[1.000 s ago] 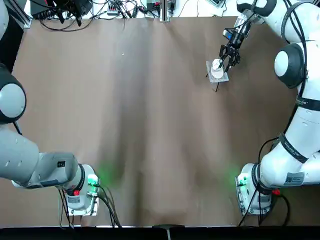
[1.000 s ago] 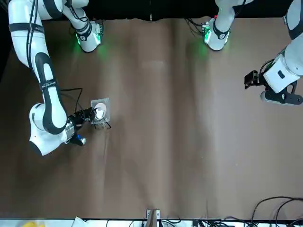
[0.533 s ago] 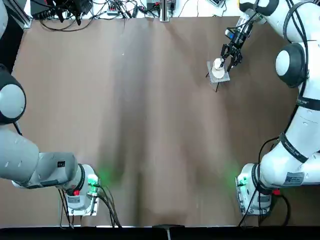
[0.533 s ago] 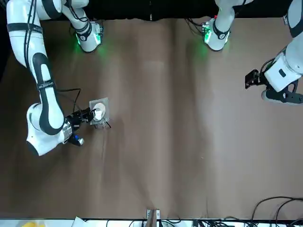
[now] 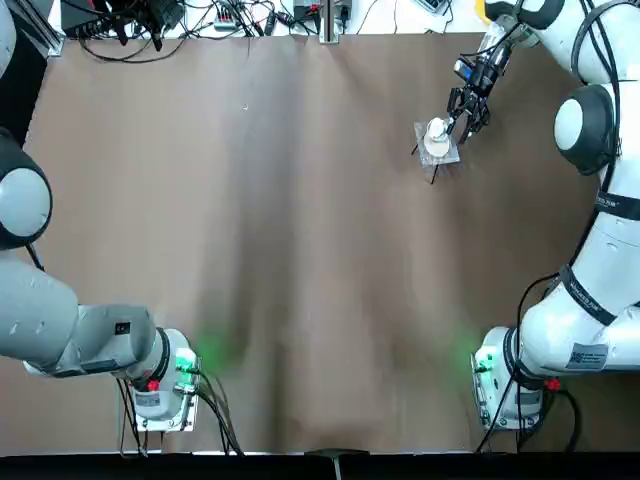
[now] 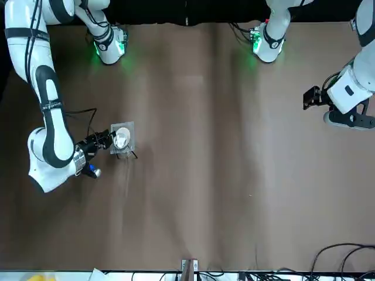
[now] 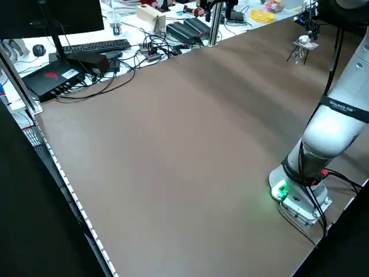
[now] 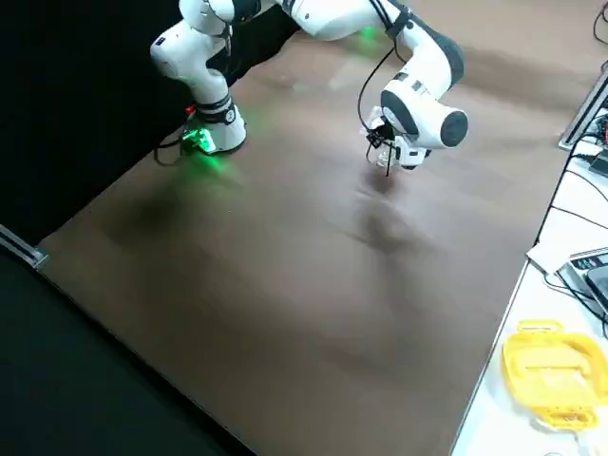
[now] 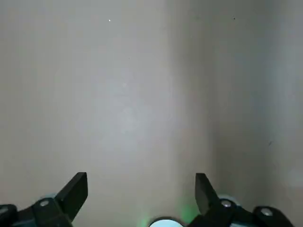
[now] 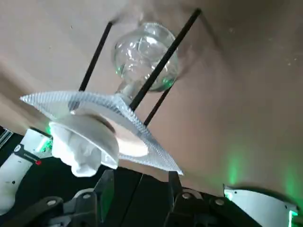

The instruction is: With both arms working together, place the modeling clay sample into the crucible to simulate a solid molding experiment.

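Left end effector (image 9: 141, 189): wide, idle, well left of the crucible (image 10: 102, 131). Clay sample (image 10: 84, 163) looks seated in it; placement likely done. My right end effector (image 10: 141, 182), just right of it: apart, holding nothing. Next: back straight off, don't nudge.

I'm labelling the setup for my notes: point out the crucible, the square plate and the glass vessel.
Crucible (image 10: 97, 128): right wrist view, outer wall.
Square plate (image 10: 45, 101): right wrist view, near one corner.
Glass vessel (image 10: 142, 49): right wrist view, rounded body.
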You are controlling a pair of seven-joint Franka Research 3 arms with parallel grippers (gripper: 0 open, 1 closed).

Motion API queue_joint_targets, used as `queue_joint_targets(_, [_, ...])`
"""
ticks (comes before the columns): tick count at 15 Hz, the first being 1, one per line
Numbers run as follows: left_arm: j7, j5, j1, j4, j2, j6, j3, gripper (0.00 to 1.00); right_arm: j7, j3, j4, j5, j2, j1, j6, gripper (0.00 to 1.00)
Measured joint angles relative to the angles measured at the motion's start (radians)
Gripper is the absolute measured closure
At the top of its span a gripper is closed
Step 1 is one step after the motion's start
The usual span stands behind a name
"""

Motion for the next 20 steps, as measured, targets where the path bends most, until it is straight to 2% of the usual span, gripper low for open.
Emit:
queue_joint_targets(3, [0.000,0.000,0.000,-0.001,0.000,0.000,-0.001,0.00,-0.001,-0.001,0.025,0.000,-0.008,-0.003,-0.031,0.45])
queue_joint_targets(6, [0.000,0.000,0.000,-0.001,0.000,0.000,-0.002,0.00,-0.010,-0.001,0.087,0.000,-0.037,-0.026,-0.037,0.44])
queue_joint_targets(9, [0.000,0.000,-0.002,-0.001,0.000,0.000,-0.005,0.00,-0.021,-0.004,0.140,-0.008,-0.112,-0.057,-0.047,0.20])
queue_joint_targets(11, [0.000,0.000,-0.001,-0.001,0.000,0.000,-0.005,0.00,-0.053,-0.005,0.151,-0.055,-0.179,-0.080,-0.052,0.16])
queue_joint_targets(13, [0.000,0.000,0.000,-0.001,0.000,0.000,-0.005,0.00,-0.074,-0.005,0.152,-0.117,-0.247,-0.089,-0.056,0.01])
queue_joint_targets(14, [0.000,0.000,0.000,0.003,0.000,0.002,-0.004,0.00,-0.077,-0.003,0.152,-0.181,-0.302,-0.088,-0.056,0.00])
queue_joint_targets(16, [0.000,0.000,0.000,0.011,0.000,0.002,-0.004,0.00,-0.077,0.002,0.152,-0.270,-0.346,-0.084,-0.055,0.00])
queue_joint_targets(20, [-0.001,0.000,0.003,0.012,0.003,0.002,0.001,0.00,-0.077,-0.003,0.158,-0.338,-0.418,-0.087,-0.050,0.00])
